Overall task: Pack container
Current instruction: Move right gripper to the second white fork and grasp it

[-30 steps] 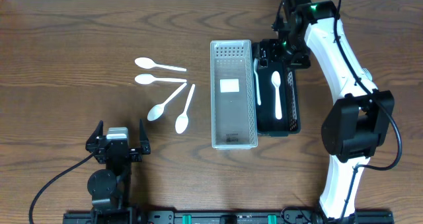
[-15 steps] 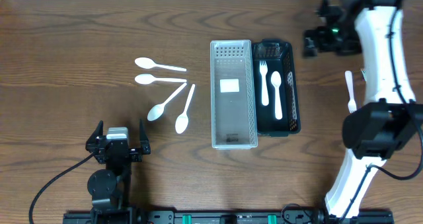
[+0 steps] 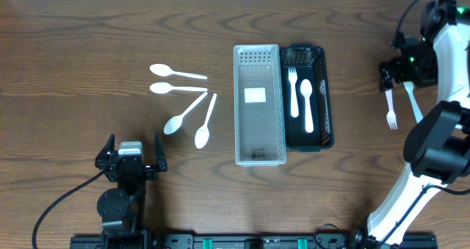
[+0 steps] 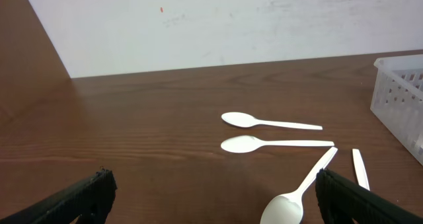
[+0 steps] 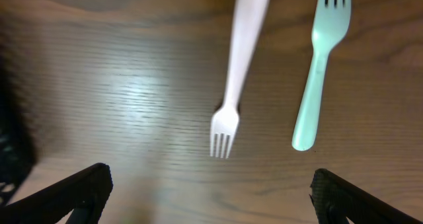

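A clear basket [image 3: 258, 146] stands mid-table, with a black tray [image 3: 324, 109] beside it on the right. The tray holds a white fork [image 3: 293, 92] and a white spoon [image 3: 308, 104]. Several white spoons [image 3: 177, 73] lie to the left; they also show in the left wrist view [image 4: 269, 123]. A white fork [image 3: 391, 107] and a pale green fork [image 3: 413, 102] lie far right, and in the right wrist view too: the white fork [image 5: 232, 72], the green fork [image 5: 321, 69]. My right gripper [image 3: 389, 71] [image 5: 211, 196] hovers open above them. My left gripper [image 3: 133, 159] [image 4: 211, 197] is open and empty at the front left.
The basket's corner [image 4: 403, 95] shows at the right edge of the left wrist view. The right arm [image 3: 440, 36] reaches in along the table's right edge. A white wall lies behind the table's far edge [image 4: 218, 69].
My right arm has swung from over the black tray to the far right, above the two forks. A white fork now lies in the tray. The left arm has not moved.
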Controlling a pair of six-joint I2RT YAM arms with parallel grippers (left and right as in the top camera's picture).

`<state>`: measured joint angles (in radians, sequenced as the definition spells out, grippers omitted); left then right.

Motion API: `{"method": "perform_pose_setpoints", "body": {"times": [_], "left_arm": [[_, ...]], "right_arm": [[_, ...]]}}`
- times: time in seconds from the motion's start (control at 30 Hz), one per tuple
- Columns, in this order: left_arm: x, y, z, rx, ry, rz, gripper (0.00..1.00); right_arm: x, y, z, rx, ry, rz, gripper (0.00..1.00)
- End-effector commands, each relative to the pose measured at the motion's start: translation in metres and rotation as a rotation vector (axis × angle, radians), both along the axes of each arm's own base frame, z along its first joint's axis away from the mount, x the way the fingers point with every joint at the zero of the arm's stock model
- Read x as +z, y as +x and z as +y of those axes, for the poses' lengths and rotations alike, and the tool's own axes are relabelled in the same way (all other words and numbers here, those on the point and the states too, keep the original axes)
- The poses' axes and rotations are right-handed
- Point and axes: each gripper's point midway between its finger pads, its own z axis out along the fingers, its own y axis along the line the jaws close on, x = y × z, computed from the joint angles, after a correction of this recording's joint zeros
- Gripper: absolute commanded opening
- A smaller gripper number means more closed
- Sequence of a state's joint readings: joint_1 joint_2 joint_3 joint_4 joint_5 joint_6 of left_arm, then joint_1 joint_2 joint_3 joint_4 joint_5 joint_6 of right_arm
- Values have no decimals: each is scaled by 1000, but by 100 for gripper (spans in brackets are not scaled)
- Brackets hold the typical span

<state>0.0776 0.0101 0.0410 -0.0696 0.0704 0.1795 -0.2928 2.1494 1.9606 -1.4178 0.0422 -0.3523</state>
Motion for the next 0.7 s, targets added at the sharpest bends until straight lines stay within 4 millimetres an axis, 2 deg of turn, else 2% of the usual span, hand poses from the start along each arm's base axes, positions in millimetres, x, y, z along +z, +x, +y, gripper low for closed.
{"method": "perform_pose_setpoints", "body": {"times": [0.0, 0.3, 0.67], "left_arm": [[-16, 0, 2, 9, -10, 34, 98], [-16, 0, 2, 9, -10, 34, 98], [-16, 0, 2, 9, -10, 34, 98]], "right_arm": [[-15, -10, -11, 1, 0, 27, 99], [-62, -15, -13, -19, -1, 27, 99], [-86, -13, -12, -81, -13, -6, 99]]}}
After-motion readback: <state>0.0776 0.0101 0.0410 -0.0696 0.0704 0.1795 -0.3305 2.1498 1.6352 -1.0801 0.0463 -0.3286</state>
